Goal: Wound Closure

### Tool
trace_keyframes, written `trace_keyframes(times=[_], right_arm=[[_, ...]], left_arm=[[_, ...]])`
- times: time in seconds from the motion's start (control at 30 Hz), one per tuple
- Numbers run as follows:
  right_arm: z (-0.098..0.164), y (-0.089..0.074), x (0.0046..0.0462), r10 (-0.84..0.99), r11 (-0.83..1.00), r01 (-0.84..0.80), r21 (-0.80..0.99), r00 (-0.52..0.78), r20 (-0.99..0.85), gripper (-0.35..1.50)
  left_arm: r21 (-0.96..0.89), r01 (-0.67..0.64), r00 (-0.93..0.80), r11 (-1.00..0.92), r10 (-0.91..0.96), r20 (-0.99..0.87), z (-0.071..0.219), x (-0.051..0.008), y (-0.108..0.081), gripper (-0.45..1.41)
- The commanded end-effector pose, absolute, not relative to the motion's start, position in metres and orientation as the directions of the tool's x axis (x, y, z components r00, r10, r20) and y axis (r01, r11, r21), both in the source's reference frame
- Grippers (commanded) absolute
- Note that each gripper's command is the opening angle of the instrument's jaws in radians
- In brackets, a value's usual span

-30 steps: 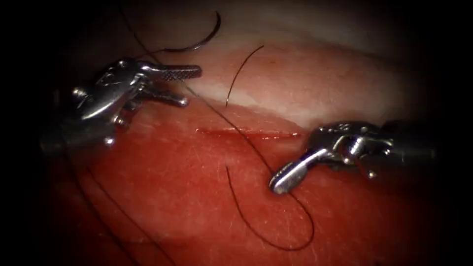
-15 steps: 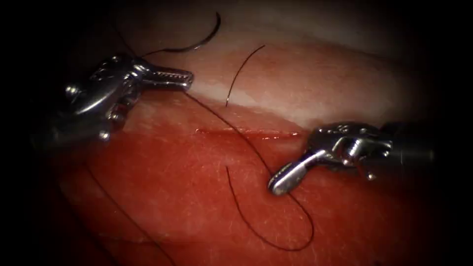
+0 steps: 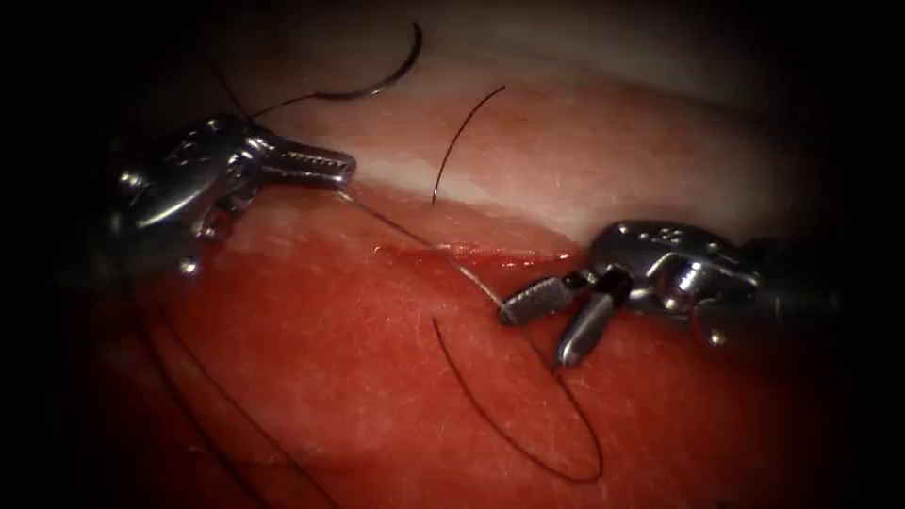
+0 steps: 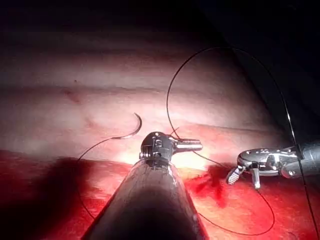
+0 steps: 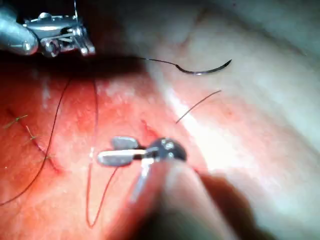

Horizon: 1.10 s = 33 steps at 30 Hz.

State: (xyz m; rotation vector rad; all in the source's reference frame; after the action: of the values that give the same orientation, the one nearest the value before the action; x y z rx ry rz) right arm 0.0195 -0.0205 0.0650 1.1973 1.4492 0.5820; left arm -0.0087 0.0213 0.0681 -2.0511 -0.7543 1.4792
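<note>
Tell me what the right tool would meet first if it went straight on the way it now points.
Probably the thread: the right tool points left with open fingers, and the taut strand running to the left tool passes its upper finger. Depth is unclear; it may already touch.

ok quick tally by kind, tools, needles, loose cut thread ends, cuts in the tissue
tools: 2, left tool shut on the thread, right tool open, holding nothing
needles: 1, needle lying free on the tissue
cut thread ends: 1
cuts: 1
total: 5
</note>
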Motion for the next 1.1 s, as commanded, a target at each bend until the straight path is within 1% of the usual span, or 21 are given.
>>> trace_keyframes(times=[0.03,0.2,0.23,0.27,0.3,0.33,0.37,0.4,0.43,0.63,0.9,1.1], right_arm=[[0.0654,-0.0200,0.0196,0.882,0.392,0.357,0.848,0.117,-0.457,1.46],[0.0656,-0.0181,0.0174,0.816,0.518,0.373,0.770,0.053,-0.575,1.46],[0.0656,-0.0178,0.0171,0.809,0.531,0.375,0.760,0.044,-0.586,1.45],[0.0660,-0.0173,0.0165,0.787,0.565,0.376,0.734,0.021,-0.617,1.35],[0.0666,-0.0167,0.0160,0.765,0.597,0.371,0.712,0.007,-0.645,1.15],[0.0672,-0.0165,0.0158,0.758,0.607,0.362,0.708,0.005,-0.653,0.99],[0.0677,-0.0163,0.0158,0.757,0.611,0.345,0.712,0.007,-0.653,0.76],[0.0686,-0.0163,0.0157,0.755,0.621,0.311,0.720,0.008,-0.655,0.32],[0.0701,-0.0166,0.0160,0.751,0.636,0.261,0.726,0.011,-0.661,-0.35],[0.0728,-0.0184,0.0184,0.720,0.679,0.201,0.706,0.003,-0.694,-0.35],[0.0731,-0.0204,0.0221,0.698,0.705,0.201,0.680,-0.025,-0.716,-0.35],[0.0724,-0.0204,0.0235,0.686,0.722,0.186,0.667,-0.066,-0.724,-0.35]], left_arm=[[-0.665,0.149,0.252,-0.732,0.678,-0.690,0.0684,-0.0090,0.0215,-0.45],[-0.636,0.162,0.260,-0.754,0.655,-0.710,0.0681,-0.0082,0.0215,-0.45],[-0.637,0.163,0.260,-0.754,0.655,-0.709,0.0681,-0.0080,0.0216,-0.45],[-0.633,0.162,0.261,-0.757,0.651,-0.712,0.0682,-0.0079,0.0217,-0.45],[-0.632,0.165,0.262,-0.757,0.652,-0.712,0.0682,-0.0079,0.0217,-0.45],[-0.627,0.166,0.264,-0.761,0.647,-0.715,0.0683,-0.0080,0.0218,-0.45],[-0.627,0.165,0.265,-0.761,0.647,-0.715,0.0683,-0.0081,0.0218,-0.45],[-0.626,0.170,0.266,-0.762,0.647,-0.715,0.0684,-0.0083,0.0219,-0.45],[-0.616,0.167,0.270,-0.770,0.637,-0.722,0.0684,-0.0085,0.0220,-0.45],[-0.563,0.144,0.291,-0.814,0.579,-0.762,0.0691,-0.0090,0.0223,-0.45],[-0.516,0.038,0.267,-0.856,0.506,-0.820,0.0721,-0.0088,0.0229,-0.45],[-0.472,-0.044,0.229,-0.880,0.451,-0.862,0.0755,-0.0092,0.0225,-0.45]])
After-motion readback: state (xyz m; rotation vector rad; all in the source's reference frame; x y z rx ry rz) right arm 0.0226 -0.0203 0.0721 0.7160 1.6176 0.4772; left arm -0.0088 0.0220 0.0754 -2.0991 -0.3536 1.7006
